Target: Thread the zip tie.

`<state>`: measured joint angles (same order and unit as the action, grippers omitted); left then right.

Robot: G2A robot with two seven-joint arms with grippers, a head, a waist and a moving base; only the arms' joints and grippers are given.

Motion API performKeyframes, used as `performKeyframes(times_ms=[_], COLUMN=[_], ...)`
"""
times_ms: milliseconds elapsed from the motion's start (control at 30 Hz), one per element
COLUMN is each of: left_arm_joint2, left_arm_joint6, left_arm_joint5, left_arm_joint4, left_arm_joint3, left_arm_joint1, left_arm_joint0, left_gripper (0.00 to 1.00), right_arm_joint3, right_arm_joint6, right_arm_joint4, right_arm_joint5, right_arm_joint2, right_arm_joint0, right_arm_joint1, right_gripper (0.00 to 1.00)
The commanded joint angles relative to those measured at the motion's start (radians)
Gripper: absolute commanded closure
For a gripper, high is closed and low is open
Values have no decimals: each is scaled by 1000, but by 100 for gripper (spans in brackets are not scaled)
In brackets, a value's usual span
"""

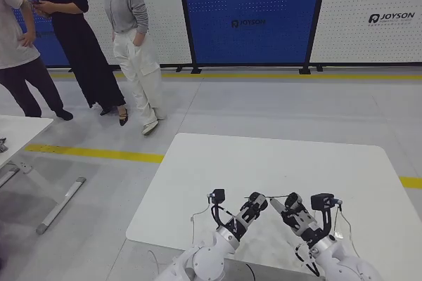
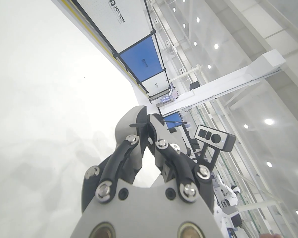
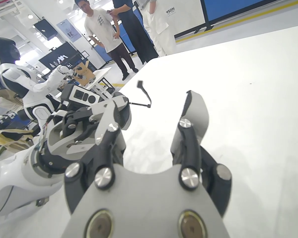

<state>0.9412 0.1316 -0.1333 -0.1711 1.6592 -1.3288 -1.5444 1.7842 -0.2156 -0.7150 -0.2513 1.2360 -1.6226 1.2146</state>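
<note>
Left gripper is clamped fully closed on a thin black plastic zip tie, pinched right at the fingertips. A short stub pokes out one side of the pads. On the other side the strap runs straight out from the tips toward the right gripper, then bends sharply, with the square head at the free end. The right gripper is spread wide and holds nothing. The bend of the zip tie sits just ahead of its gap, between the two fingertips and clear of both. From above, the two grippers face each other, close together, with the tie spanning between them. A white rectangular table lies under both.
</note>
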Motion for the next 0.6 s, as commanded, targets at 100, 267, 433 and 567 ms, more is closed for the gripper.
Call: performKeyframes(times_ms=[100,267,433,567], left_arm_joint2=[-1,-5,-4,2], left_arm_joint6=[5,1,-1,1], left_arm_joint5=[-1,-2,-2,-5], left_arm_joint4=[2,-11,-16,-16], left_arm_joint3=[6,15,22,22], left_arm_joint1=[-1,0,1,3], left_arm_joint0=[-1,-6,-11,-16], left_gripper=[100,100,100,100], right_arm_joint3=[-33,-52,-58,-57], right_arm_joint6=[3,-2,-12,-19], right_arm_joint4=[9,-8,-24,-35], right_arm_joint5=[6,20,27,29], right_arm_joint2=[13,-8,-36,-53], right_arm_joint0=[-9,11,30,41], right_arm_joint1=[-2,1,4,6], right_gripper=[62,75,75,74])
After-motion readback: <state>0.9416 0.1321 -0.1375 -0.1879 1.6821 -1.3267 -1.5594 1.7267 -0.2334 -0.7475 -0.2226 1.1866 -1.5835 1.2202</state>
